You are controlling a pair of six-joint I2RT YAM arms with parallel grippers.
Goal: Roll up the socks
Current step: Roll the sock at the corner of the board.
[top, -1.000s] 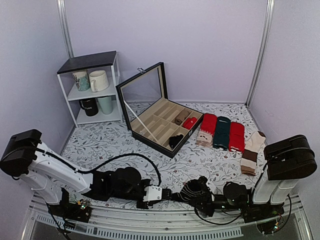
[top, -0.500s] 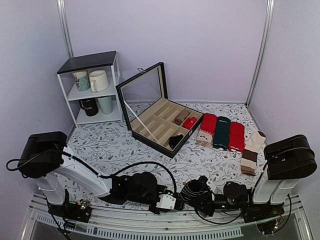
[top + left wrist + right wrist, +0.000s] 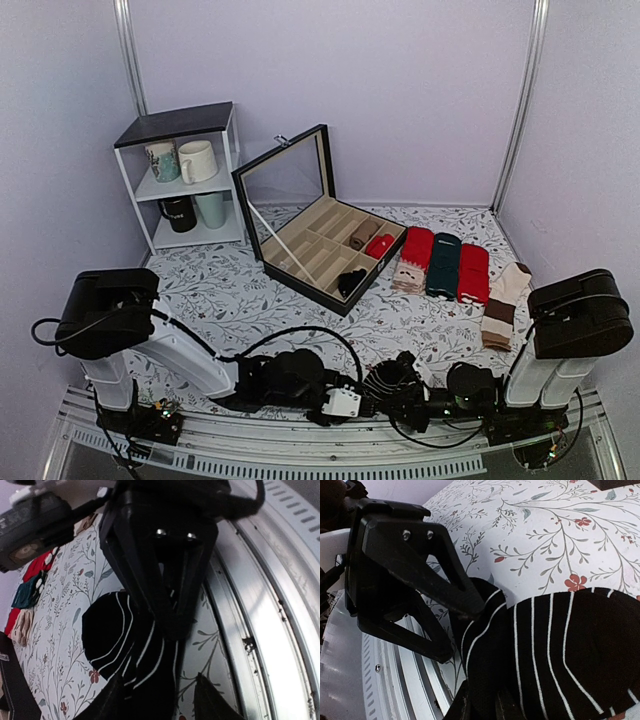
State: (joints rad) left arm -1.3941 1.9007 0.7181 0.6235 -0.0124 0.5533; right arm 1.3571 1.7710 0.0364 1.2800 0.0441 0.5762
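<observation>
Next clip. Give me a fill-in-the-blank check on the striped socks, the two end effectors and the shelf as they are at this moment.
1. The socks are black with thin ___ stripes.
2. The right end effector is shut on the ___.
3. The left end effector straddles the socks with its jaws ___.
4. The shelf rack holds ___ mugs.

Missing words: white; socks; open; four
</observation>
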